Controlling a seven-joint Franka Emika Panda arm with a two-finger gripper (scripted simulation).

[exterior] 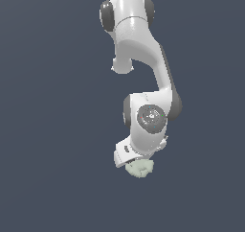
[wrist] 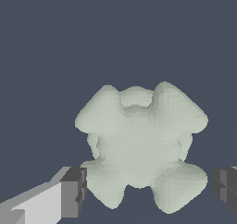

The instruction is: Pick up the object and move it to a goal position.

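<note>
My gripper (wrist: 147,190) was spread wide, pads either side of the object (wrist: 140,146), no contact visible yet. Obj sat directly under the tool, btwn the fingers (wrist: 74,193). Looked rigid, lumpy, prob light. Knobbly lobes could slip or twist under the pads, so I'd clamp across the narrower notched waist, not on lobe tips.

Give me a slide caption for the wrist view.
Pale lumpy object sits between the open gripper fingers, not yet gripped.
</note>
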